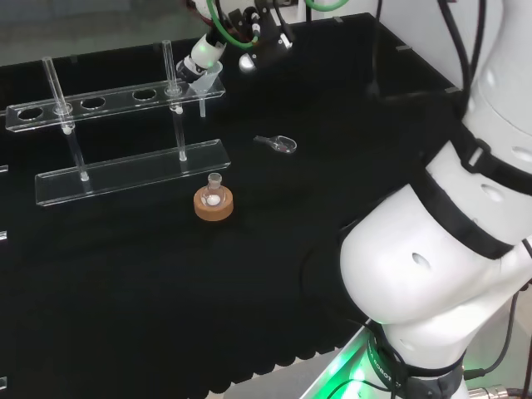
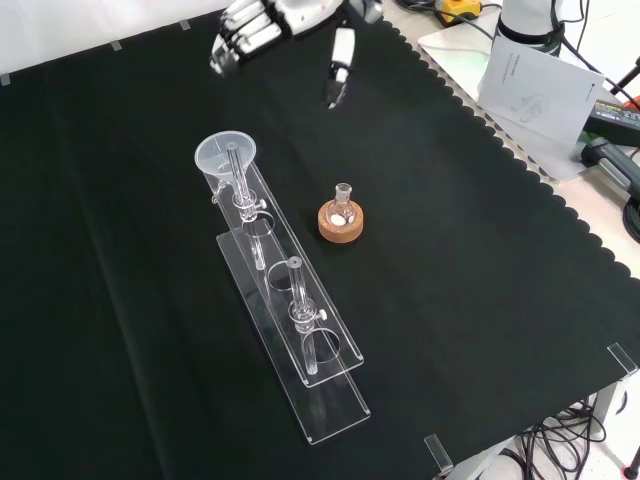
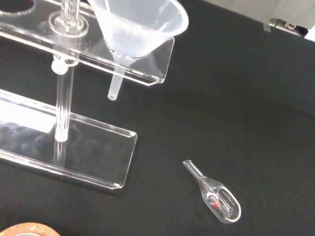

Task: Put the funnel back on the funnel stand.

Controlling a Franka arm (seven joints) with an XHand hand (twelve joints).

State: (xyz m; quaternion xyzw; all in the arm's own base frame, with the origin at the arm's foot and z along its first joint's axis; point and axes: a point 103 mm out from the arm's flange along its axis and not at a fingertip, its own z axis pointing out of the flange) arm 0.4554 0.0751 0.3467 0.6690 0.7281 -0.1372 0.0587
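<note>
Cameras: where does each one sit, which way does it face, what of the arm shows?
Head: behind and above the base, over the white links, toward the funnel stand.
Front: opposite, looking down; hand enters at top.
Wrist: at the wrist, close on the funnel.
Shared: funnel seated in the stand, all three.

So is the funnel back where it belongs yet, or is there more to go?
It looks done: the funnel sits in the end hole of the funnel stand, its stem hanging through the upper shelf. The hand is above and clear of it, fingers relaxed, holding nothing. Only pulling the arm away seems left.
</note>
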